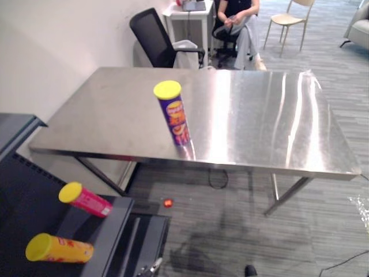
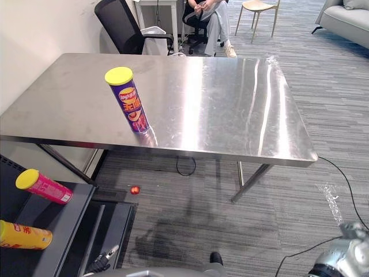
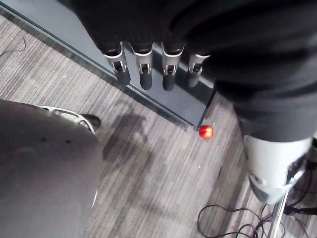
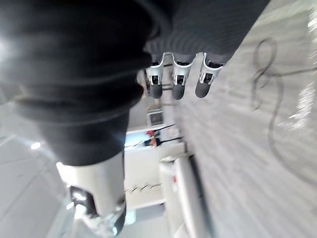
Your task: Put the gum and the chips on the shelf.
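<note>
A purple chips can (image 1: 174, 113) with a yellow lid stands upright on the steel table (image 1: 259, 121), left of its middle and near the front edge. On the dark shelf (image 1: 101, 231) at the lower left stand a pink can (image 1: 86, 199) and a yellow can (image 1: 57, 248), both upright. A small red round thing (image 1: 168, 202) rests on the carpet under the table, by the shelf's corner. My left hand (image 3: 145, 74) hangs low over the shelf's edge, fingers straight and holding nothing. My right hand (image 4: 179, 79) hangs at my side above the carpet, open and holding nothing.
Behind the table are a black office chair (image 1: 155, 37), a seated person (image 1: 239, 23), a beige chair (image 1: 288, 20) and a grey sofa (image 2: 346, 20). The table's legs (image 1: 288, 196) stand on grey carpet, which is open to the right.
</note>
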Robot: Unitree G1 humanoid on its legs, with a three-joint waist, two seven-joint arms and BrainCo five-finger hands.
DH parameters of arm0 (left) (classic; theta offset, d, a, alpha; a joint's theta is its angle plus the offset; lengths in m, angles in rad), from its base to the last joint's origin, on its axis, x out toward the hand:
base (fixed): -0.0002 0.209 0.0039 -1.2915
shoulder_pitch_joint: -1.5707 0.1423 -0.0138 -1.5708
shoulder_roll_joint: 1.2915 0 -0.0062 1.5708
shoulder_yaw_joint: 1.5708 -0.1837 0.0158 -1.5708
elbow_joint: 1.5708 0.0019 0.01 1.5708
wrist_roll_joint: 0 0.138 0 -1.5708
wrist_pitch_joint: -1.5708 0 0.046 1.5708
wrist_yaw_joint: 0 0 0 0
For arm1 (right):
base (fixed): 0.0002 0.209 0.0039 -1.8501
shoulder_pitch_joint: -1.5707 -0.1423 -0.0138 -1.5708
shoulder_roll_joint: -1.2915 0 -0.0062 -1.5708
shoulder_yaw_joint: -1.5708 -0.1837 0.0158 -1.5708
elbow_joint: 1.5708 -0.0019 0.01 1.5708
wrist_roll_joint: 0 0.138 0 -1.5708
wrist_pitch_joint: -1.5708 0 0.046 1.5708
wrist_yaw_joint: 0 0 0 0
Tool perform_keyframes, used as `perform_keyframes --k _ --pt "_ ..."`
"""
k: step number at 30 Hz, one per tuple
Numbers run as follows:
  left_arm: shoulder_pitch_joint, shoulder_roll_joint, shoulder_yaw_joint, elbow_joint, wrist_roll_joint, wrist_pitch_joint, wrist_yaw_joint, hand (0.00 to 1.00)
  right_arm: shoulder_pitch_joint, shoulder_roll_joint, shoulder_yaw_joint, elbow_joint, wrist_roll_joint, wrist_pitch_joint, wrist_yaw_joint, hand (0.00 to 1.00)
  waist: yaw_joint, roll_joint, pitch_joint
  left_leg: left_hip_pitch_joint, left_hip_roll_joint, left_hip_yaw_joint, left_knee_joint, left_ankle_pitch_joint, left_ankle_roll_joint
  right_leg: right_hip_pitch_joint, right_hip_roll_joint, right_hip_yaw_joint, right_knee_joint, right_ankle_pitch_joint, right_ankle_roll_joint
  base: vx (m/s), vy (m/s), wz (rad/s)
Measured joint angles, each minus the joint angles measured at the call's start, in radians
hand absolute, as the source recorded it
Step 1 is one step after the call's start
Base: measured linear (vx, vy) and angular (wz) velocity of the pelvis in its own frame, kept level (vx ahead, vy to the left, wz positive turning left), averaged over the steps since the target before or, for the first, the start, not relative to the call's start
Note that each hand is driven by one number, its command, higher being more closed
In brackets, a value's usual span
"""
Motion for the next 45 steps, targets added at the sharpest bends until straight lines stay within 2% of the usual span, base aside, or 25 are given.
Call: perform_keyframes --k 5,7,8,14,19,22,28,36,39,41,45 --pt "0.003 0.000 -0.020 -0.009 0.002 0.001 -0.004 0.00 0.000 0.031 0.203 -0.243 -0.026 -0.020 0.028 0.00 0.001 0.001 -0.004 0.000 0.000 0.000 -0.003 0.000 0.000 -0.009 0.001 0.004 0.011 0.002 0.003 0.00 -0.001 -0.02" --pt "0.006 0.000 -0.020 -0.023 0.020 0.004 -0.007 0.00 0.006 0.069 0.303 -0.377 -0.066 -0.024 0.074 0.00 0.003 -0.001 -0.005 0.000 -0.001 0.001 -0.006 0.001 0.001 -0.014 0.002 0.007 0.012 0.004 0.008 -0.01 -0.008 -0.06" --pt "0.013 0.001 -0.022 -0.035 0.039 0.006 -0.017 0.00 0.012 0.085 0.386 -0.444 -0.085 -0.026 0.124 0.00 0.006 -0.004 -0.009 0.000 -0.001 -0.001 -0.006 0.001 0.001 -0.012 0.002 0.003 0.012 0.007 0.011 0.00 0.000 0.00" --pt "0.012 0.022 -0.058 -0.046 0.040 0.000 -0.036 0.00 0.026 0.080 0.616 -0.460 -0.063 -0.023 0.261 0.00 0.032 -0.022 -0.019 -0.001 -0.002 -0.030 -0.006 0.004 0.006 0.008 -0.001 -0.050 0.010 0.021 0.020 0.00 -0.012 0.12" --pt "0.010 0.037 -0.077 -0.044 0.041 -0.001 -0.047 0.00 -0.024 0.080 0.789 -0.407 -0.063 -0.013 0.301 0.00 0.046 -0.031 -0.020 -0.003 -0.017 -0.064 -0.026 0.022 0.017 0.021 -0.013 -0.095 0.009 0.023 0.020 -0.02 0.000 0.22" --pt "0.008 0.038 -0.077 -0.044 0.041 -0.001 -0.046 0.00 -0.069 0.080 0.830 -0.364 -0.064 0.007 0.314 0.00 0.063 -0.038 -0.016 -0.012 -0.027 -0.088 -0.050 0.045 0.021 0.020 -0.019 -0.121 0.006 0.025 0.022 -0.02 -0.016 0.25" --pt "0.023 0.038 -0.077 -0.044 0.040 0.004 -0.035 0.00 -0.182 0.081 0.899 -0.248 -0.066 0.015 0.292 0.00 0.096 -0.041 -0.014 -0.020 -0.030 -0.115 -0.081 0.078 0.027 0.023 -0.017 -0.155 -0.012 0.057 0.009 -0.04 -0.010 0.15" --pt "0.034 0.043 -0.061 -0.044 0.038 0.014 -0.023 0.00 -0.278 0.097 0.943 -0.163 -0.079 0.044 0.267 0.00 0.121 -0.062 0.007 -0.016 -0.044 -0.146 -0.155 0.142 0.027 0.019 -0.022 -0.191 -0.026 0.059 0.009 -0.07 -0.025 0.11" --pt "0.034 0.041 -0.057 -0.044 0.038 0.014 -0.023 0.00 -0.310 0.097 0.966 -0.137 -0.085 0.048 0.261 0.00 0.122 -0.058 0.013 -0.016 -0.043 -0.167 -0.183 0.165 0.025 0.019 -0.018 -0.210 -0.030 0.058 0.009 -0.07 -0.062 0.15" --pt "0.034 0.039 -0.055 -0.046 0.036 0.015 -0.022 0.00 -0.337 0.099 0.980 -0.122 -0.085 0.049 0.253 0.00 0.139 -0.059 0.022 -0.016 -0.041 -0.169 -0.201 0.179 0.022 0.016 -0.014 -0.212 -0.037 0.058 0.009 -0.06 -0.046 0.05" --pt "0.041 0.038 -0.055 -0.050 0.035 0.015 -0.022 0.00 -0.382 0.099 1.004 -0.091 -0.086 0.053 0.252 0.00 0.144 -0.059 0.032 -0.017 -0.041 -0.190 -0.202 0.182 0.022 0.022 -0.012 -0.224 -0.039 0.057 0.009 -0.04 -0.029 0.08"
